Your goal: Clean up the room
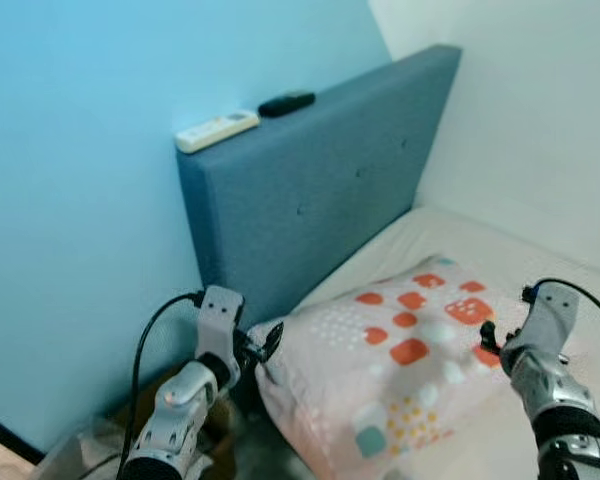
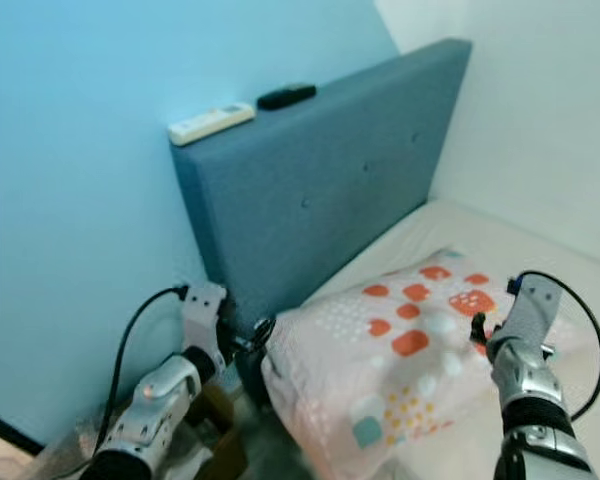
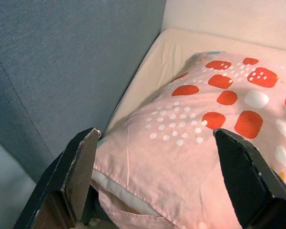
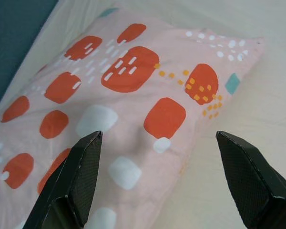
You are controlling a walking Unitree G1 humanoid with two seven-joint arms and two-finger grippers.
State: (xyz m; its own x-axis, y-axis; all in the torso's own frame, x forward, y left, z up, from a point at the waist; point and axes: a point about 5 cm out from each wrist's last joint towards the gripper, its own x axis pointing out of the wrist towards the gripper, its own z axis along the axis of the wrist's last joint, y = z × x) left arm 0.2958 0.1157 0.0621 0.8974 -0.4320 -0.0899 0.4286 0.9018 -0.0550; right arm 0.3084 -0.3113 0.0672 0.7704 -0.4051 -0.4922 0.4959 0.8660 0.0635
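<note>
A: where's the pillow [image 1: 400, 370]?

B: one pillow, pink with orange and white patches; lying on the mattress [image 1: 500, 250] close to the blue headboard [image 1: 320, 190]; its near corner hangs a bit over the mattress edge on the robot's left

A: long axis?

B: runs roughly left to right across the robot, from the left gripper [image 1: 263, 347] toward the right gripper [image 1: 493, 338]; it sits between the two, each gripper at one end

A: fingers?

B: left wrist view shows both black fingers [image 3: 71, 176] spread wide with the pillow's corner seam lying ahead between them, nothing clamped; right wrist view the same, fingers [image 4: 78, 176] wide apart, patterned top of the pillow ahead between them, not gripping

A: which arm is nearer?

B: about even I'd judge; left sits just beside the overhanging corner, right is at or over the far end, contact can't be told; looks like a two-arm grab, each side has to come in onto its own end

A: other counts?

B: two remotes on top of the headboard; one white remote [image 1: 216, 130], one black remote [image 1: 286, 102], near each other, well apart from the pillow; light blue wall [image 1: 80, 200] behind
</note>
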